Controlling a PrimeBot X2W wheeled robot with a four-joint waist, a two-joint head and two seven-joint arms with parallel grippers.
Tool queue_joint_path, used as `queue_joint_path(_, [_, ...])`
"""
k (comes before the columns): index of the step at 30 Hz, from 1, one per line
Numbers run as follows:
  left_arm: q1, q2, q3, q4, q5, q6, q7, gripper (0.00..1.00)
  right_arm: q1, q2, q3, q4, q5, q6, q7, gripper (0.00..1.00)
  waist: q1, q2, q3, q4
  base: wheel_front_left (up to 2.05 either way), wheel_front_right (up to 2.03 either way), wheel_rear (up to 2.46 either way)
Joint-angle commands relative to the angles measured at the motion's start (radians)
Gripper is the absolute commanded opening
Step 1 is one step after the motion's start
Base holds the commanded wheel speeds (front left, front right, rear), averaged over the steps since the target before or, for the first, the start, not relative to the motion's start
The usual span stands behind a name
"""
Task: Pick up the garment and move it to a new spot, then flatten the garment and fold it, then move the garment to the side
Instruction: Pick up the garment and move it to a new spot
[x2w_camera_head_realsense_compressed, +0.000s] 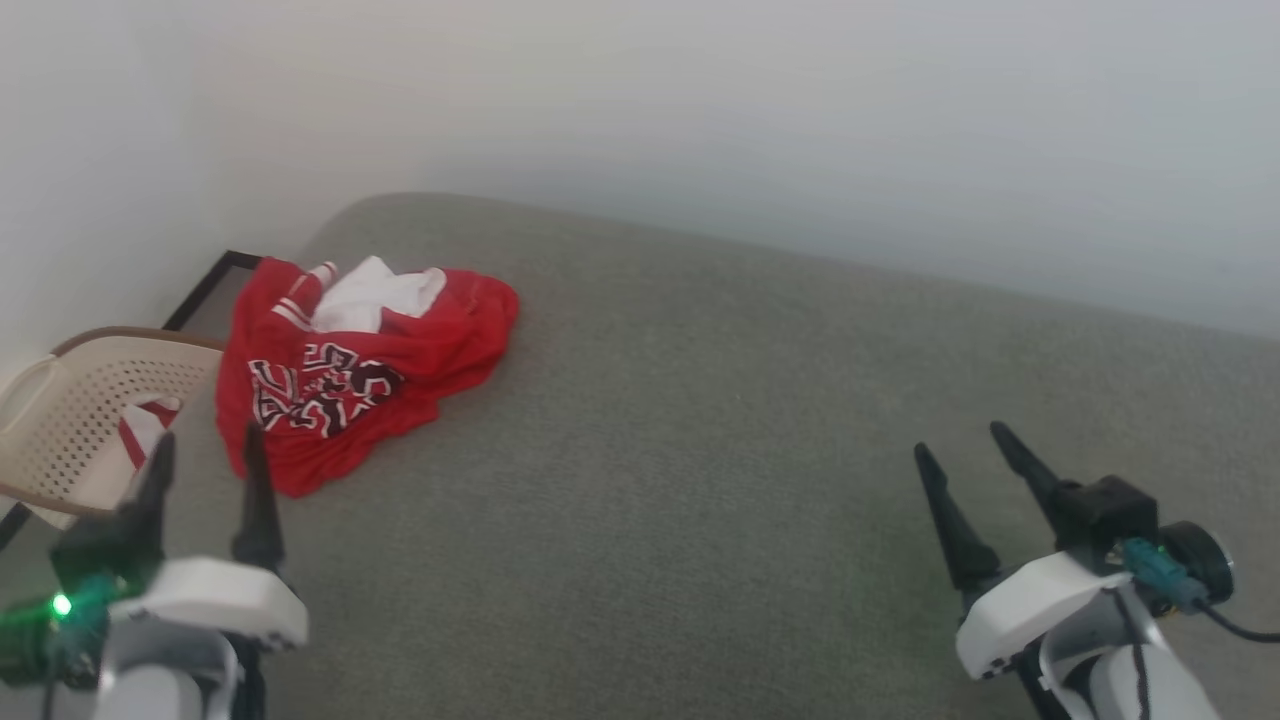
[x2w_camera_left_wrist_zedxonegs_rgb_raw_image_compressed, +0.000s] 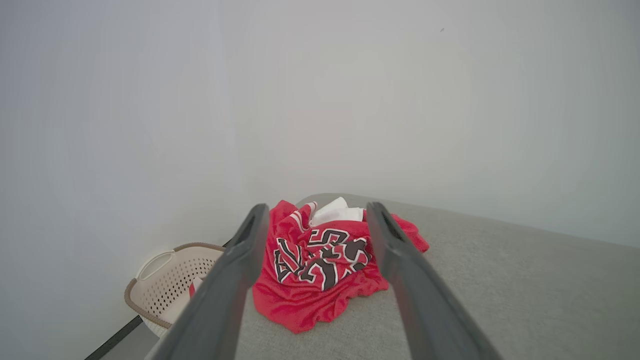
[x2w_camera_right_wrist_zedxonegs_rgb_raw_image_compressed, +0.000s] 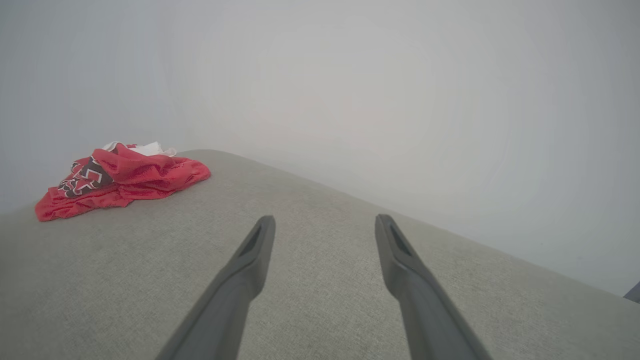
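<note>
A grey upholstered surface (x2w_camera_head_realsense_compressed: 700, 450) meets a pale wall (x2w_camera_head_realsense_compressed: 700, 100). The garment (x2w_camera_head_realsense_compressed: 350, 380) lies crumpled at the surface's far left corner (lettering up, white sleeve on top). Beside the garment, off the edge, stands a beige basket (x2w_camera_head_realsense_compressed: 90, 410); the head view catches a striped cloth (x2w_camera_head_realsense_compressed: 140, 425) in it. The left gripper (x2w_camera_head_realsense_compressed: 208, 436), fingers spread, hovers just short of the garment; the right gripper (x2w_camera_head_realsense_compressed: 958, 440), also spread, is well apart from it.

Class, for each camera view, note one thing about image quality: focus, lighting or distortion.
Head view: soft even light, the garment slightly blurred. Left wrist view: the left gripper looms large and soft-edged, the garment sharper beyond it. Right wrist view: the right gripper blurred, the wall pale and hazy.
</note>
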Motion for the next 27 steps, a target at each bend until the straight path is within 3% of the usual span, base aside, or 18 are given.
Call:
queue_joint_path(1, [-0.031,0.011,0.005,0.014,-0.007,-0.006,0.001,1.00,-0.013,-0.007,-0.005,-0.011,0.001,0.000,0.005,1.00,0.0000,-0.0001,0.018,-0.016,0.00,0.00,0.00])
queue_joint_path(11, [-0.235,0.068,0.009,0.165,-0.033,-0.025,0.004,1.00,-0.064,-0.056,-0.020,-0.103,-0.009,0.000,0.057,1.00,0.0000,-0.0001,0.167,-0.087,0.00,0.00,0.00])
queue_joint_path(17, [-0.376,0.102,-0.005,0.330,-0.041,-0.041,0.013,1.00,-0.094,-0.087,-0.020,-0.154,-0.007,0.000,0.079,1.00,0.0000,-0.0001,0.248,-0.121,0.00,0.00,0.00])
queue_joint_path(27, [-0.583,0.134,-0.027,0.651,-0.070,-0.057,0.151,1.00,-0.125,-0.126,-0.022,-0.221,-0.004,0.000,0.126,1.00,0.0000,-0.0001,0.335,-0.134,0.00,0.00,0.00])
